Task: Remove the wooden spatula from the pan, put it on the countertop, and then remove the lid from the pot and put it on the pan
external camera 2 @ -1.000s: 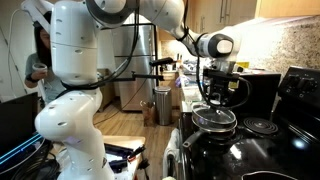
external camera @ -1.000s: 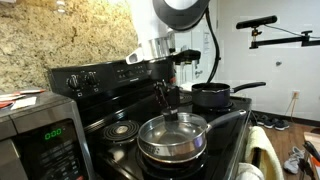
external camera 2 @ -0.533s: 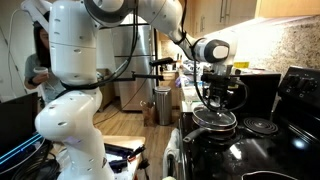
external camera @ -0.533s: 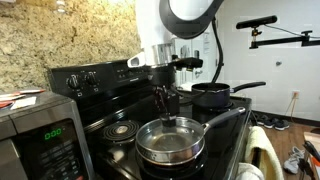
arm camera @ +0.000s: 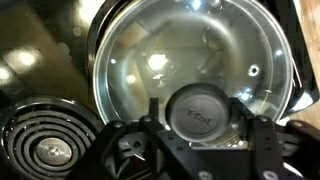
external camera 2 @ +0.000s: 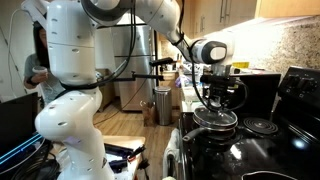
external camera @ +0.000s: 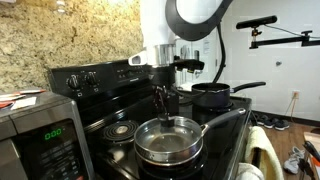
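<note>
The lid (external camera: 168, 140) lies flat on the pan (external camera: 185, 158), whose black handle points right. In the wrist view the lid (arm camera: 160, 60) is a see-through dome with its black knob (arm camera: 200, 118) in the middle. My gripper (arm camera: 198, 103) straddles that knob, its fingers standing slightly apart from it on each side, open. In both exterior views the gripper (external camera: 164, 103) (external camera 2: 215, 96) hangs straight down over the lid (external camera 2: 213, 118). The uncovered pot (external camera: 212, 96) stands on the rear burner. The wooden spatula is out of view.
A coil burner (external camera: 122, 129) (arm camera: 45, 150) sits left of the pan. The stove's raised control panel (external camera: 100, 75) runs along the back. A microwave (external camera: 40, 130) stands at the front left. Another burner (external camera 2: 262, 125) lies beyond the pan.
The lid has settled a little lower onto the pan, and my fingers have spread off the knob.
</note>
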Tool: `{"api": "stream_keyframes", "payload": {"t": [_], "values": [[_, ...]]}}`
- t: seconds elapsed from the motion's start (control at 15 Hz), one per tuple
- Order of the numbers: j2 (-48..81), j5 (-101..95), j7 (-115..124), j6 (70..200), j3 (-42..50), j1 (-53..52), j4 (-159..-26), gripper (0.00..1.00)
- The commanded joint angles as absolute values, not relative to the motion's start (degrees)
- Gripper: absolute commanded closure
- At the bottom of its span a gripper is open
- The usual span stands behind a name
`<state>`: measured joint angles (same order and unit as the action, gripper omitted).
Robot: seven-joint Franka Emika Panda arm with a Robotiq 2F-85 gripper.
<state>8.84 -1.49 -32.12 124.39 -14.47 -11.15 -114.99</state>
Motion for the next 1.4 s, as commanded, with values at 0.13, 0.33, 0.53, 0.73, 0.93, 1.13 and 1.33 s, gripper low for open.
{"api": "stream_keyframes", "payload": {"t": [0.13,0.33,0.53,0.73,0.93,1.13,1.33], "values": [[6.0,-2.6,-32.0,125.3,-13.9,-11.0,-116.9,0.0],[5.3,-2.3,-31.2,123.2,-13.2,-10.7,-115.5,0.0],[5.0,-1.4,-28.9,119.3,-12.1,-10.2,-112.6,0.0],[5.3,-4.3,-21.4,116.0,-9.8,-9.5,-109.9,0.0],[6.1,-5.2,-15.7,113.3,-7.3,-8.2,-108.2,0.0],[5.8,-3.8,-17.3,113.8,-6.6,-7.4,-109.0,0.0],[6.0,-3.7,-17.4,113.8,-6.3,-6.8,-109.0,0.0]]}}
